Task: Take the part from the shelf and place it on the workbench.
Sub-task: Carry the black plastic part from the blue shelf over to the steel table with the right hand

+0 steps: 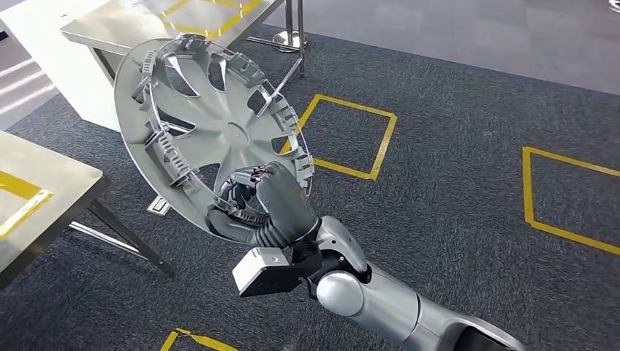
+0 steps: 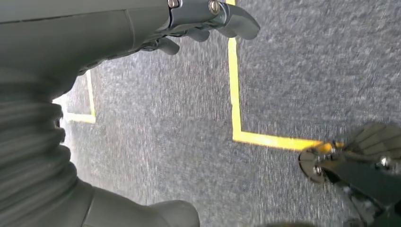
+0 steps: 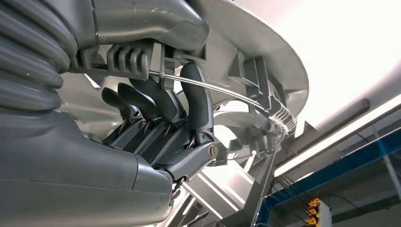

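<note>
Hubcap (image 1: 212, 124): in the head view you are seeing the silver wheel cover held up in the air, tilted, with its ribbed back side facing the camera. It is hanging over the dark carpet (image 1: 453, 175), in front of a steel table (image 1: 110, 29) with yellow tape on top. The right hand (image 1: 274, 201) is gripping the cover at its lower rim, and the silver arm is reaching in from the lower right. A second table (image 1: 44, 197) is sitting at the left edge. Yellow tape squares (image 1: 351, 135) are marking the carpet.

In the left wrist view you are looking at the left hand (image 2: 208, 19) hanging over the carpet beside a yellow tape line (image 2: 234, 85). Its fingers are apart and holding nothing.

In the right wrist view you are seeing the dark fingers (image 3: 196, 101) hooking through the cover's rim (image 3: 265, 61), beside a thin wire ring (image 3: 222, 90) and the plastic clips.
</note>
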### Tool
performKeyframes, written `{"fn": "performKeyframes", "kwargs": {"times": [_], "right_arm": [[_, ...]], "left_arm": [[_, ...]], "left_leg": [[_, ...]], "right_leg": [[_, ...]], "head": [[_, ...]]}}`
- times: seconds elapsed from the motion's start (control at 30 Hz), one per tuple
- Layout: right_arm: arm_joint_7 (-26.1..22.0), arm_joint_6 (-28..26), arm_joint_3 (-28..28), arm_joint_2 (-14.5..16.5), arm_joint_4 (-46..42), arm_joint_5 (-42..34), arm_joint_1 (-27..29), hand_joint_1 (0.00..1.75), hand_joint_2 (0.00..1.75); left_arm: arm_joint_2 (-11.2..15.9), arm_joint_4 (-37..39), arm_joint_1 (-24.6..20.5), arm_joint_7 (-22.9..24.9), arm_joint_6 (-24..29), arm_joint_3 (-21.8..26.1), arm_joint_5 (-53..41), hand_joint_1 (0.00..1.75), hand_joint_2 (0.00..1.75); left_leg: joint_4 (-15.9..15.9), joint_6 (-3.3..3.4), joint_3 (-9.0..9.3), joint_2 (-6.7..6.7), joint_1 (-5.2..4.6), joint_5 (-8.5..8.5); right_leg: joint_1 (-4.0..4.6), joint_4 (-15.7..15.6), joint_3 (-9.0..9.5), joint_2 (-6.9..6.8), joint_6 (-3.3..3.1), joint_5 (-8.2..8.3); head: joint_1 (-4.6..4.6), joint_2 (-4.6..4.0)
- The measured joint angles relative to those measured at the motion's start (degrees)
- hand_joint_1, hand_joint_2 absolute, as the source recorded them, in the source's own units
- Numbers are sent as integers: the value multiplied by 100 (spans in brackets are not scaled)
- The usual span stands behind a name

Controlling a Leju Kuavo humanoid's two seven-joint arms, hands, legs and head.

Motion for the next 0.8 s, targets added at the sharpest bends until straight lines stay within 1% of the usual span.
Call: {"fn": "performKeyframes", "kwargs": {"times": [0.03, 0.07, 0.1, 0.13, 0.17, 0.2, 0.23, 0.27, 0.3, 0.33, 0.37, 0.4, 0.43, 0.47, 0.5, 0.53, 0.57, 0.6, 0.63, 0.67, 0.7, 0.73, 0.77, 0.8], "right_arm": [[-2, -7, 2, 2, 0, 1, -1, 175, 175], [-3, -12, 3, 3, 1, 2, -2, 175, 175], [-4, -16, 3, 2, 1, 3, -3, 175, 175], [-5, -21, 4, 0, 1, 4, -2, 175, 175], [-4, -22, 4, -2, 3, 6, -3, 175, 175], [-3, -23, 4, -4, 8, 8, -2, 175, 175], [-3, -24, 4, -4, 12, 8, -2, 175, 175], [-3, -24, 4, -4, 16, 8, -3, 175, 175], [-4, -24, 4, -4, 18, 8, -5, 175, 175], [-4, -24, 4, -4, 18, 7, -6, 175, 175], [-4, -23, 4, -4, 19, 4, -8, 175, 175], [-2, -22, 4, -4, 19, 0, -13, 175, 175], [2, -22, 4, -4, 20, -7, -20, 175, 175], [5, -23, 5, -4, 20, -14, -30, 175, 175], [9, -26, 5, -5, 20, -22, -45, 175, 175], [11, -29, 7, -5, 20, -32, -59, 175, 175], [11, -40, 7, -8, 21, -44, -71, 175, 175], [11, -57, 8, -18, 22, -55, -77, 175, 175], [9, -76, 9, -33, 26, -63, -72, 175, 175], [7, -100, 9, -54, 31, -64, -59, 175, 175], [8, -123, 9, -75, 35, -54, -39, 175, 175], [10, -146, 9, -93, 38, -37, -18, 175, 175], [16, -170, 8, -105, 40, -19, 2, 175, 175], [25, -189, 8, -114, 40, -1, 17, 175, 175]], "left_arm": [[-1, 2, 9, -1, 0, 1, 1, 0, 175], [-3, 3, 8, -1, -1, 1, 0, 0, 175], [-5, 3, -1, -1, -1, 1, -1, 0, 175], [-8, 2, -13, -1, -1, 1, -2, 0, 175], [-9, 2, -22, -1, -1, 1, -2, 0, 175], [-8, 2, -24, 0, -1, 0, -3, 0, 175], [-7, 2, -21, 1, -1, 1, -5, 0, 175], [-4, 2, -16, 1, -1, 1, -7, 0, 175], [0, 1, -15, 2, -1, 2, -9, 0, 175], [3, 0, -20, 2, -1, 2, -11, 0, 175], [5, -2, -27, 1, -1, 2, -15, 0, 175], [6, -3, -33, 1, -1, 2, -19, 0, 175], [6, -4, -36, 2, -1, 2, -25, 0, 175], [6, -3, -33, 4, -1, 2, -30, 0, 175], [4, -2, -28, 6, -1, 2, -35, 0, 175], [2, -1, -24, 8, -1, 2, -39, 0, 175], [2, -2, -25, 8, -2, 3, -42, 0, 175], [1, -3, -32, 7, -2, 3, -43, 0, 175], [2, -4, -41, 5, -3, 4, -45, 0, 175], [3, -5, -47, 3, -3, 4, -47, 0, 175], [1, -4, -49, 1, -3, 4, -51, 0, 175], [-2, -4, -45, -1, -4, 4, -57, 0, 175], [-5, -3, -41, -1, -9, 4, -64, 0, 175], [-9, -3, -39, -1, -14, 4, -70, 0, 175]], "left_leg": [[56, -26, -40, 127, -7, -41], [228, -45, -128, 311, -18, -152], [520, -56, -260, 527, -27, -322], [908, -68, -442, 684, -35, -526], [1301, -79, -619, 748, -33, -695], [1570, -85, -733, 769, -31, -776], [1640, -85, -745, 777, -31, -753], [1451, -79, -626, 798, -33, -623], [1062, -63, -402, 872, -39, -435], [649, -24, -171, 1013, -60, -294], [308, 18, 15, 1137, -78, -185], [116, 63, 111, 1223, -97, -139], [68, 106, 121, 1239, -113, -142], [61, 136, 107, 1170, -115, -119], [51, 173, 98, 1096, -104, -101], [37, 211, 95, 1028, -89, -82], [20, 249, 94, 959, -69, -60], [7, 279, 95, 889, -51, -40], [8, 296, 85, 816, -46, -31], [11, 306, 75, 735, -45, -26], [17, 309, 68, 649, -45, -23], [24, 308, 63, 562, -44, -21], [33, 303, 60, 473, -41, -18], [42, 293, 60, 388, -38, -15]], "right_leg": [[-4, -24, 12, -74, -50, 14], [-8, -47, 23, -157, -93, 27], [1, -58, 28, -243, -126, 29], [18, -58, 27, -326, -151, 23], [32, -55, 25, -413, -162, 17], [43, -53, 25, -497, -170, 11], [49, -49, 27, -575, -174, 5], [53, -44, 33, -649, -171, -3], [55, -37, 43, -719, -160, -15], [66, -28, 55, -783, -142, -32], [80, -18, 64, -840, -119, -48], [95, -11, 72, -891, -91, -59], [109, -9, 77, -944, -64, -65], [113, -14, 85, -1001, -34, -67], [105, -13, 92, -1021, 4, -79], [90, 26, 86, -942, 43, -120], [71, 157, 36, -792, 80, -216], [52, 406, -70, -603, 115, -367], [40, 756, -230, -438, 137, -549], [35, 1150, -421, -357, 153, -718], [32, 1451, -576, -330, 162, -806], [29, 1573, -650, -321, 163, -789], [24, 1463, -612, -311, 158, -658], [16, 1138, -465, -276, 149, -449]], "head": [[-12, 0], [-28, 0], [-42, -1], [-57, -1], [-59, -1], [-58, -1], [-59, 0], [-59, 0], [-59, 0], [-61, 0], [-56, 0], [-51, 0], [-48, 0], [-43, 0], [-43, 0], [-43, 0], [-32, 0], [-21, 0], [-10, 0], [1, 0], [3, 0], [3, -1], [4, -1], [4, -1]]}}
